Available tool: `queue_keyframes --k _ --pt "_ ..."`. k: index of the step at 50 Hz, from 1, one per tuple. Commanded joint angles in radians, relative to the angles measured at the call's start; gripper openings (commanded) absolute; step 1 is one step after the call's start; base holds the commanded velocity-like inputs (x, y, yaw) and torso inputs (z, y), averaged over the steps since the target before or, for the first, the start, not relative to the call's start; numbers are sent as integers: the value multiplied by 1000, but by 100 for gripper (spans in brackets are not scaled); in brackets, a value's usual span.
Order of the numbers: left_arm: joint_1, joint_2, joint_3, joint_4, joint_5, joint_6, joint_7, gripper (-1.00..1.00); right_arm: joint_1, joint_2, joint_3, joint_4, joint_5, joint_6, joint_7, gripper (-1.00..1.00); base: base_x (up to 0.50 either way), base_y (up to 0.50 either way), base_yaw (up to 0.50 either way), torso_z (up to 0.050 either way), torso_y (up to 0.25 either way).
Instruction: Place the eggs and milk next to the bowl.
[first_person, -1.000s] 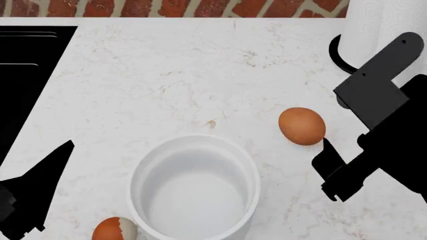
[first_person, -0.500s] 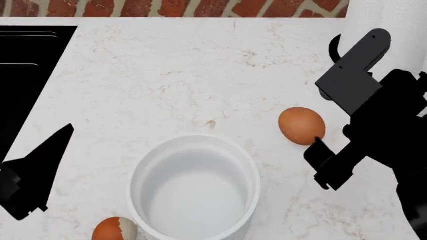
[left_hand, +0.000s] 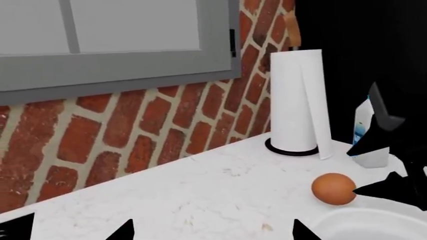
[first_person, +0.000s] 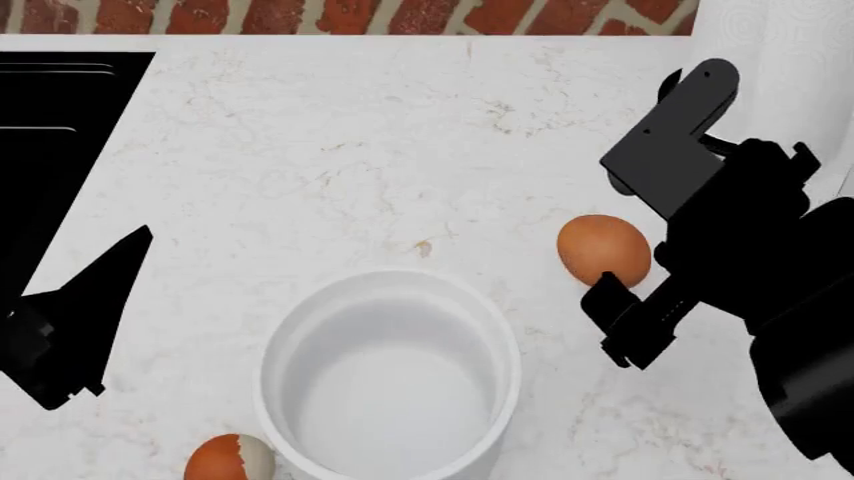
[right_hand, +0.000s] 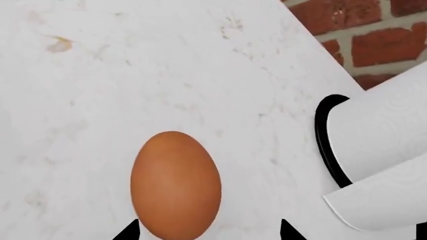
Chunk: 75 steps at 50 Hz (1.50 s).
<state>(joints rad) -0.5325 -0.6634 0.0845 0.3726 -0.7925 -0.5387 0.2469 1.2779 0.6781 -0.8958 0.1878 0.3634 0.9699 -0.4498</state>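
Right gripper (first_person: 625, 255) spread wide over a plain brown egg (first_person: 603, 251) on a white marble counter (first_person: 334, 160).

Its black fingertips flank the egg without squeezing it; the egg lies just right of the white bowl (first_person: 390, 375). A second egg, brown with a white patch (first_person: 228, 459), touches the bowl's lower left. The left gripper (first_person: 74, 325) hangs at the left edge, grip unclear. The milk bottle (left_hand: 371, 135) stands near the paper-towel roll (left_hand: 298, 102).
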Motion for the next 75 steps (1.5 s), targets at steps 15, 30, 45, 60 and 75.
queue_keyframes --k 15,30,45,60,75 --pt "-70 22 -1 -58 24 -10 27 100 19 -120 -18 231 -53 -137 -70 100 0 0 0 0 0" --pt "-103 23 11 -67 20 -31 22 100 11 -145 -27 298 -56 -179 -87 100 0 0 0 0 0" --pt "-120 20 18 -75 16 -43 19 100 13 -176 -38 373 -67 -228 -100 100 0 0 0 0 -1" --pt "-113 21 22 -82 24 -30 23 100 15 -161 -38 330 -64 -212 -97 -100 1 0 0 0 -1" --pt "-36 16 4 -28 33 20 20 100 -75 60 108 -242 83 78 36 -100 0 0 0 0 0"
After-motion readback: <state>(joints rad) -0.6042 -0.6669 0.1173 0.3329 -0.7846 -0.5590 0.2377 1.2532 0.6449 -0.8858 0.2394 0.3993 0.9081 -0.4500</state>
